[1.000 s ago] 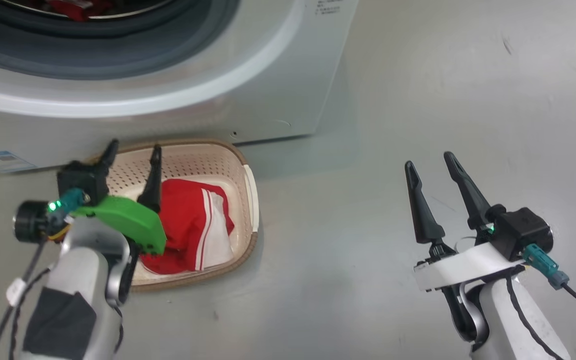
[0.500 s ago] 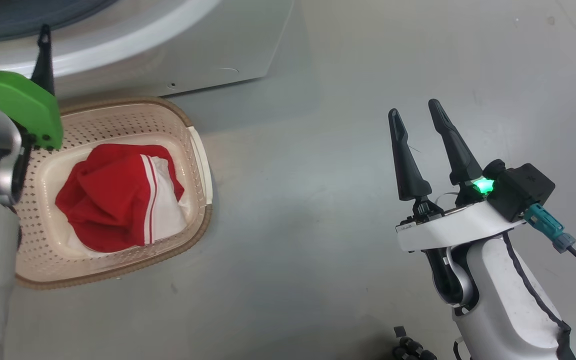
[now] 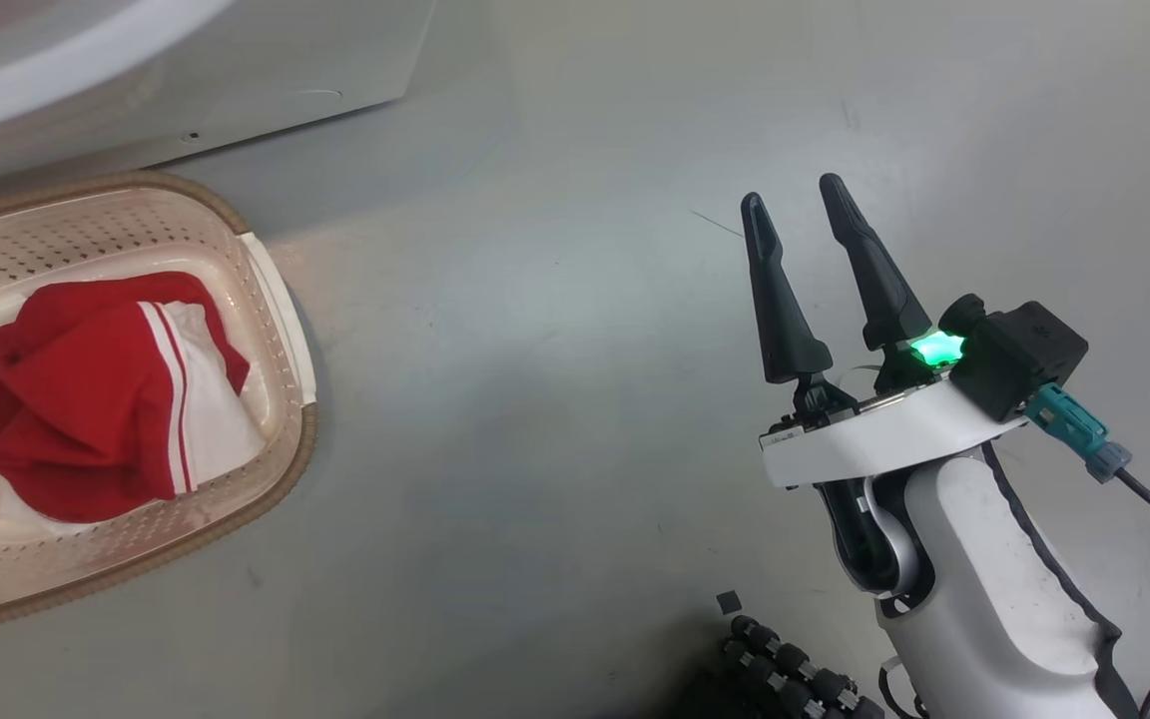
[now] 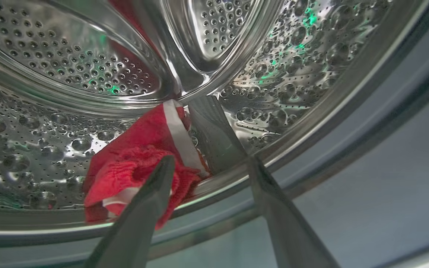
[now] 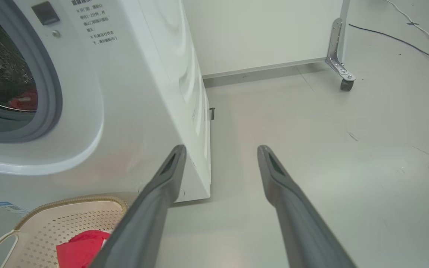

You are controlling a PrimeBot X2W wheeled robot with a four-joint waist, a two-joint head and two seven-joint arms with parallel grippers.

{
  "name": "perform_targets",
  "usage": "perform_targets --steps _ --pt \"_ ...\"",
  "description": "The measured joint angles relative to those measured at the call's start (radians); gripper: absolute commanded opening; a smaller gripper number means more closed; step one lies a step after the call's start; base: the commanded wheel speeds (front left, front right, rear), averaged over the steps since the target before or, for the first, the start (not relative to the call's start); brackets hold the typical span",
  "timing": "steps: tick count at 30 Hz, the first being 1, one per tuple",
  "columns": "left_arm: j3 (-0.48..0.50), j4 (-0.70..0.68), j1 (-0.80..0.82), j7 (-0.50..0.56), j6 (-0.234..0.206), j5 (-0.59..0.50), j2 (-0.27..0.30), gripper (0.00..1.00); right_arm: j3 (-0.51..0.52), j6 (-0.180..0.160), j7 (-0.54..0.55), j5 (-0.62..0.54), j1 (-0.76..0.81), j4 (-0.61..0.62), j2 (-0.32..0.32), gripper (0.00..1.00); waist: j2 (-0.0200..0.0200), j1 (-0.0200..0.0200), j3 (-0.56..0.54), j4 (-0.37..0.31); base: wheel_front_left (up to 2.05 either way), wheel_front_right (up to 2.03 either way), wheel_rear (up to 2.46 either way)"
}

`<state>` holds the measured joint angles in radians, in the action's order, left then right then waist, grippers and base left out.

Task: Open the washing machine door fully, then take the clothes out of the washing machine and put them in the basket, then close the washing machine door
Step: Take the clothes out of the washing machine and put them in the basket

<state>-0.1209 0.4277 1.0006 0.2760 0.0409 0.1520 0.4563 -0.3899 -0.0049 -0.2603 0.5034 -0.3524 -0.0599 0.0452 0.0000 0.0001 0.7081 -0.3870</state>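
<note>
One red-and-white garment (image 3: 66, 399) binned; since moved left end effector (image 4: 211, 159), spread, from basket (image 3: 301, 439) into drum (image 4: 69, 56) toward second red garment (image 4: 132, 163); right end effector (image 3: 791, 190) spread too.

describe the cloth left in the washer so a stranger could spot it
Look into the big white washing machine, at its shiny steel drum. Near the drum's front lip lies a crumpled red cloth with a white stripe. Unlike the red and white garment in the basket, it is inside the machine.

place: test lab — bare grey floor (image 5: 311, 149) | wheeled partition (image 5: 259, 33) | loose cables (image 5: 408, 44) | washing machine (image 5: 140, 93)
</note>
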Motion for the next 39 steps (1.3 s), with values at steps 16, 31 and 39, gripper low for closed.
perform_targets --steps 16,31,39 --pt "0.0 0.075 0.155 0.095 0.027 -0.078 0.149 1.0 -0.044 -0.017 0.0 0.042 -0.03 0.01 -0.001 1.0 0.0 0.0 0.062 -0.089 0.0 0.0 0.0" --pt "0.002 0.175 0.19 0.222 0.007 -0.102 0.181 1.0 -0.052 -0.03 0.0 0.045 -0.05 0.01 -0.002 1.0 0.0 -0.0001 0.082 -0.104 0.0 0.0 0.0" --pt "-0.01 0.182 0.205 0.261 -0.001 -0.113 0.181 0.0 -0.058 -0.033 0.0 0.049 -0.056 0.01 -0.002 1.0 0.0 0.0 0.08 -0.101 0.0 0.0 0.0"
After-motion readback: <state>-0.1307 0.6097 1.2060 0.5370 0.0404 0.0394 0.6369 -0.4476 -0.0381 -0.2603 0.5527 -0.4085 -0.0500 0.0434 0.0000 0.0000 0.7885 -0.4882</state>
